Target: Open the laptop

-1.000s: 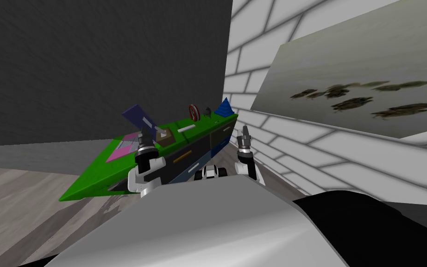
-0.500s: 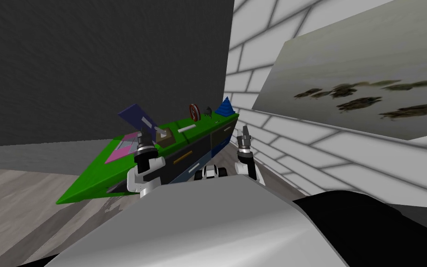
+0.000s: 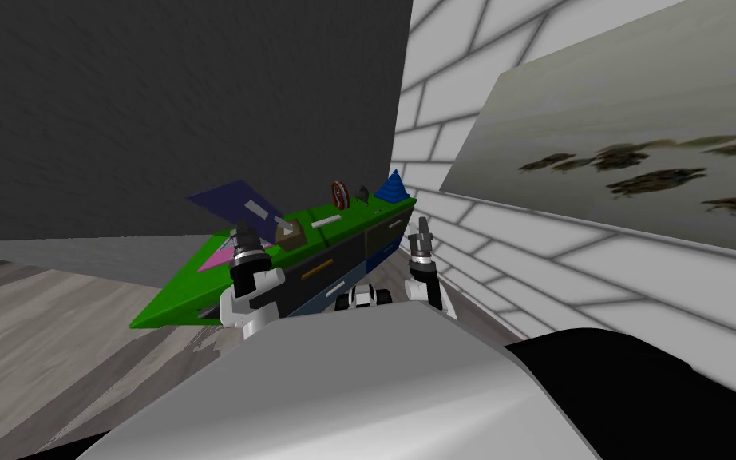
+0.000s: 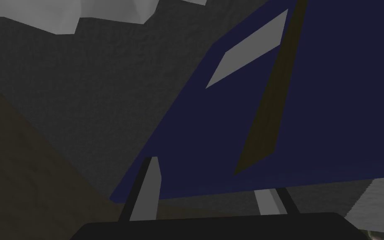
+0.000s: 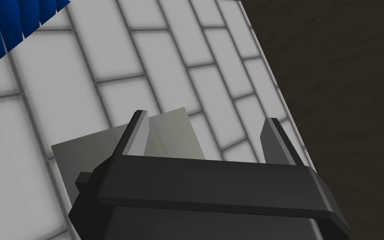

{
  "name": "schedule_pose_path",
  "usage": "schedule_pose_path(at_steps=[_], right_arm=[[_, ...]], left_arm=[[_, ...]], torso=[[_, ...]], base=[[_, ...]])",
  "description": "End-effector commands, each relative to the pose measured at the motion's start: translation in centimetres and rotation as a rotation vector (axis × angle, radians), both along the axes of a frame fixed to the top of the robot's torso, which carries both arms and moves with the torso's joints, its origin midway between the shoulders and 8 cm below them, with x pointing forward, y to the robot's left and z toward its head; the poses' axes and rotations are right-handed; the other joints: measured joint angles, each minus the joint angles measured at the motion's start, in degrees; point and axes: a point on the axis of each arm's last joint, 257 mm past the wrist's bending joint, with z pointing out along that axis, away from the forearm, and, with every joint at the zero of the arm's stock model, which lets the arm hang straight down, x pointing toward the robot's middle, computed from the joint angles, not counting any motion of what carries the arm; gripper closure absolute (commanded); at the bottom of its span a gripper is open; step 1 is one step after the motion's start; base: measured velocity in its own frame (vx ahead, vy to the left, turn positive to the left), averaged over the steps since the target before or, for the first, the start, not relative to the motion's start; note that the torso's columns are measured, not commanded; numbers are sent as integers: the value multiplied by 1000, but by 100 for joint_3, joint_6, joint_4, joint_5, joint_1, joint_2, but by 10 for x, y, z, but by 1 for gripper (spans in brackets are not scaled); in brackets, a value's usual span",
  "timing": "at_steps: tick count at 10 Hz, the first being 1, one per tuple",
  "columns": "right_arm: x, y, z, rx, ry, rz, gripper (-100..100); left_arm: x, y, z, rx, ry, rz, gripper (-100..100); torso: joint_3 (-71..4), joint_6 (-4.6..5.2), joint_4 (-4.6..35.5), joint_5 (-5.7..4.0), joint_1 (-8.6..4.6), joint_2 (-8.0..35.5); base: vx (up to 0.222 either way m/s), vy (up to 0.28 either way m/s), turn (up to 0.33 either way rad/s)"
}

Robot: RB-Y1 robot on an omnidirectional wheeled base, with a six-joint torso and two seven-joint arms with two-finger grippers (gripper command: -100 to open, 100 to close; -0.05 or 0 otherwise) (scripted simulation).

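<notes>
One dark navy flat-lidded laptop (image 3: 227, 200) stands on the bright green-topped desk (image 3: 179, 291). Its lid is part-raised over its pink and violet base (image 3: 216, 257), at eleven o'clock from my left gripper (image 3: 245, 231).

Left wrist view: the lid's navy face, bearing one pale grey lozenge patch (image 4: 249, 46), lies just past the two fingers. They stand wide with nothing clamped, and I cannot tell whether either blade touches the lid's edge.

Step in hand, as I judge it: swinging the lid wider. It is best done by setting the blades under the free edge and pushing up and away along the hinge's arc. I would go slowly, so the base does not slide on the desk.

My right gripper (image 3: 420, 231), at three o'clock from the left, hangs off the desk's end, fingers likewise wide and empty.

Count: one laptop, one desk, two grippers. Along the desk toward one o'clock lie one brown box (image 3: 286, 234), one grey bar (image 3: 324, 221), one red disc (image 3: 339, 194), one small dark figurine (image 3: 360, 192) and one blue ridged cone (image 3: 390, 186).
</notes>
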Motion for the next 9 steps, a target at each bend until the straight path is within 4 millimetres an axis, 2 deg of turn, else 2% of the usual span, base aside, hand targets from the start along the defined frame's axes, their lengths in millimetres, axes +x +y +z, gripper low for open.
schedule_pose_path(at_steps=[1, 4, 5, 9], right_arm=[[0, 0, 0, 0, 0, 0, 0], [0, 0, 0, 0, 0, 0, 0], [0, 0, 0, 0, 0, 0, 0], [0, 0, 0, 0, 0, 0, 0]], left_arm=[[4, 5, -2, -99, -57, -35, 100], [6, 12, -1, -202, -125, -72, 100], [5, 10, 0, -175, -111, -62, 100], [12, 27, -15, -367, -200, -120, 100]], torso=[[-4, 3, -4, -2, -7, -6], [1, -7, 3, -9, -11, 7], [7, -11, 7, -10, -10, 16], [20, -17, 12, -11, -15, 34]], base=[[32, -23, 113], [33, -24, 103], [14, -13, 27], [33, -42, 131]])
